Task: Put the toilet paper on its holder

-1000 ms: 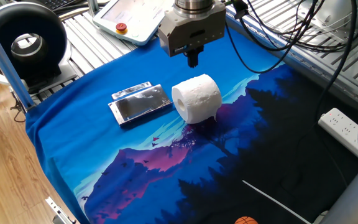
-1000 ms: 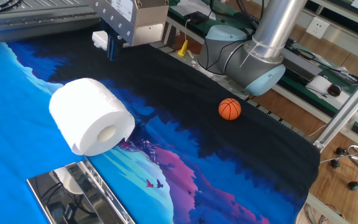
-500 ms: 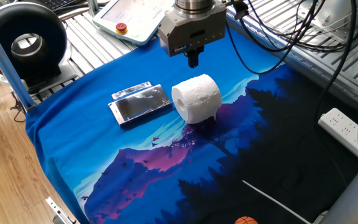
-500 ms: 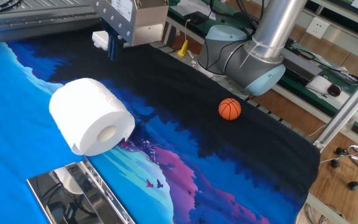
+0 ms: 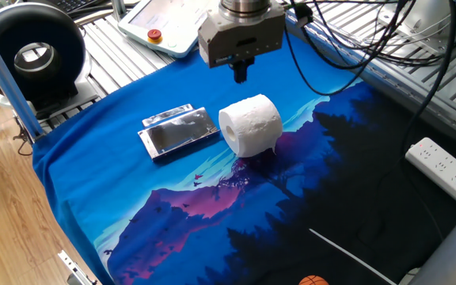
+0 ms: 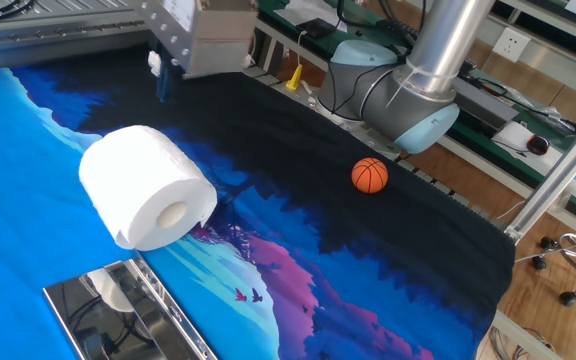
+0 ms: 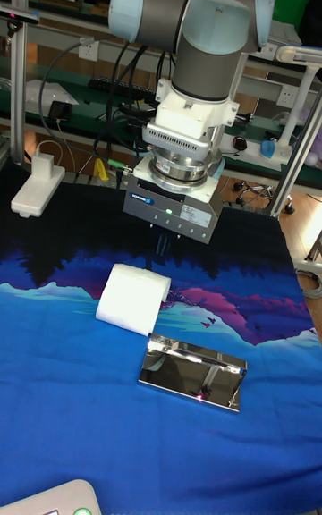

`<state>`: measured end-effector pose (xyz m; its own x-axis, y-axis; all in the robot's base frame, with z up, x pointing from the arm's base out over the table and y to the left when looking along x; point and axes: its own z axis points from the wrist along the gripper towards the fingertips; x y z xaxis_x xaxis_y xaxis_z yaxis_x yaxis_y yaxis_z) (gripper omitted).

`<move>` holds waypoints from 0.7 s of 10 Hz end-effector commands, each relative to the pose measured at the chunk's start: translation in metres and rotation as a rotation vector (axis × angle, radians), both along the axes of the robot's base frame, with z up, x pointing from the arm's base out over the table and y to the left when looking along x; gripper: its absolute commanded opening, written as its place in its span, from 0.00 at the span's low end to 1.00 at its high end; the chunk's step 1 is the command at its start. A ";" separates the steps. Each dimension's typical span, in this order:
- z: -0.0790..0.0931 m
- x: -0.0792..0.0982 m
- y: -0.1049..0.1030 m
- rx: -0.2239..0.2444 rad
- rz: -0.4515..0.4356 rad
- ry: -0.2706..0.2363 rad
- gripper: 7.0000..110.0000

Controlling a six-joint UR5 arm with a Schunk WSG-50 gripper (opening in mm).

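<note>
In one fixed view, I see the grey two-finger gripper [image 5: 241, 74] hanging above the cloth at about 12 o'clock from the white embossed toilet paper roll [image 5: 250, 125]. Its fingers read as one dark stub, drawn together and holding nothing. The roll lies on its side on the blue mountain-print cloth [image 5: 133, 206], so its round flanks are open to a grasp. Just beside it, at about 9 o'clock, lies the flat shiny silver metal holder [image 5: 178, 132], face up and bare, so the task is not yet done.

From the other fixed view, I look straight at the roll's [image 6: 146, 199] hollow core. The holder [image 6: 118, 310] sits at about 6 o'clock from it, close, though I cannot tell whether they touch. The gripper [image 6: 162, 82] hangs at 12 o'clock, apart from the roll. A small orange ball [image 6: 369, 176] rests well away at 3 o'clock, out of the working path.

In the tall fixed view, the gripper [image 7: 161, 245] sits just above and behind the roll [image 7: 132, 298], its fingers close together and empty. I judge I am lining up a descent; the jaws would need to part first. The holder [image 7: 192, 373] waits at about 5 o'clock.
</note>
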<state>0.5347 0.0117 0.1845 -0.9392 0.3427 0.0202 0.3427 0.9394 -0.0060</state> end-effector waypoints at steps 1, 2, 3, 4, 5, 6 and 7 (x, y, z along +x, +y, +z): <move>0.001 0.005 0.005 0.020 -0.056 -0.025 0.00; 0.001 0.001 0.004 0.015 -0.056 -0.007 0.00; 0.001 0.000 0.005 0.020 -0.055 -0.003 0.00; 0.001 -0.002 0.005 0.020 -0.045 0.004 0.00; 0.001 -0.004 0.005 0.020 -0.042 0.012 0.00; 0.001 -0.004 0.005 0.020 -0.033 0.013 0.00; 0.001 -0.002 0.005 0.020 -0.027 0.006 0.00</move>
